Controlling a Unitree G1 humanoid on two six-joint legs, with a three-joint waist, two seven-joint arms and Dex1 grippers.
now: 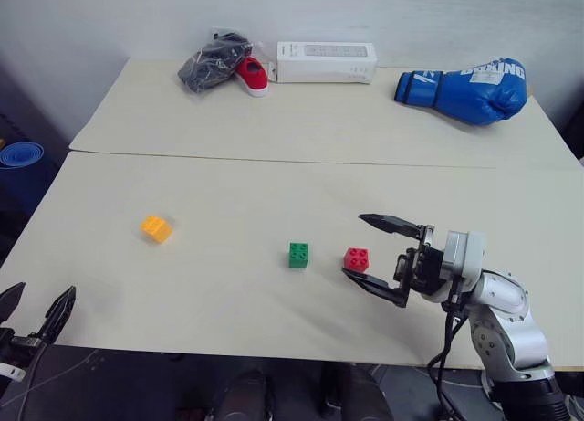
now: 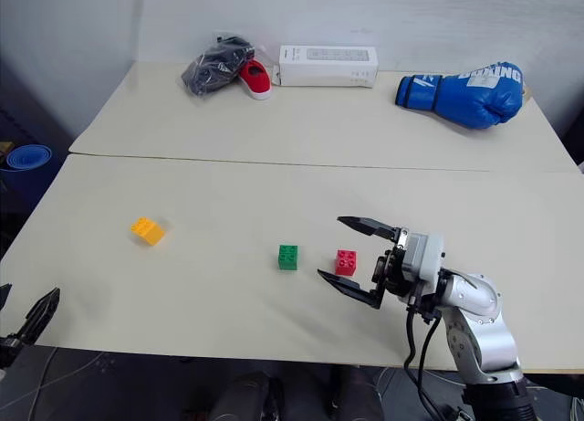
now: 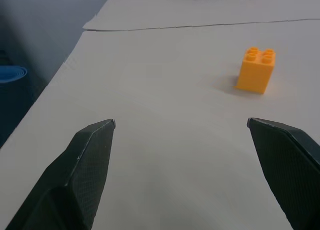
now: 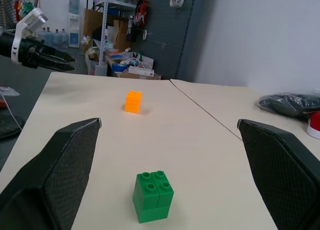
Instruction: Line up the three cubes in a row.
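While both claws gape wide and empty, right gripper (image 1: 383,261) hovers well above red cube (image 1: 357,259); closing at this height would touch neither it nor green cube (image 1: 298,255). Left gripper (image 1: 36,313) sits off near-left, orange-yellow cube (image 1: 156,228) unaligned.

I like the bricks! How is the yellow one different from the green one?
The orange-yellow brick sits alone toward the table's left edge, turned at an angle; the green brick sits squarer, close beside the red brick. Both are small studded bricks, standing studs up, touched by nothing.
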